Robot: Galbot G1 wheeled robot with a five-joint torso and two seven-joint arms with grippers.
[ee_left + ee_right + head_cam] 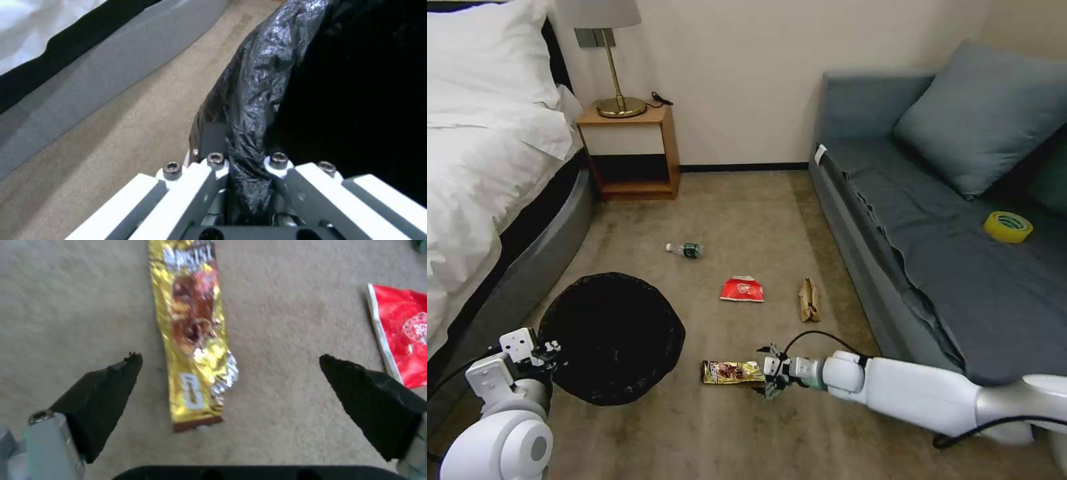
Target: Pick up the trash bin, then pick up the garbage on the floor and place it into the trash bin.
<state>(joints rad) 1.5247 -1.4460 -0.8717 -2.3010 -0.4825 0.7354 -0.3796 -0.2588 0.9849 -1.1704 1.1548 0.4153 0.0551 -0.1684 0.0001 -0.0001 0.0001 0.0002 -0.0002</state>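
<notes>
The trash bin [614, 337], round and lined with a crinkly black bag, hangs at the lower left; my left gripper [550, 352] is shut on its rim [249, 110]. Garbage lies on the carpet: a brown-gold wrapper [732, 372], a red snack packet [742, 290], a tan paper bag [808, 299] and a clear bottle [686, 250] with a green label. My right gripper [770, 379] is open, low over the wrapper's near end. In the right wrist view the wrapper [193, 330] lies between the spread fingertips [120, 373], with the red packet [402, 333] off to one side.
A bed [480, 167] with a grey base runs along the left, a wooden nightstand [630, 150] with a lamp stands at the back, and a grey sofa [947, 247] with a yellow tape roll [1008, 227] lines the right. Carpet between them is open.
</notes>
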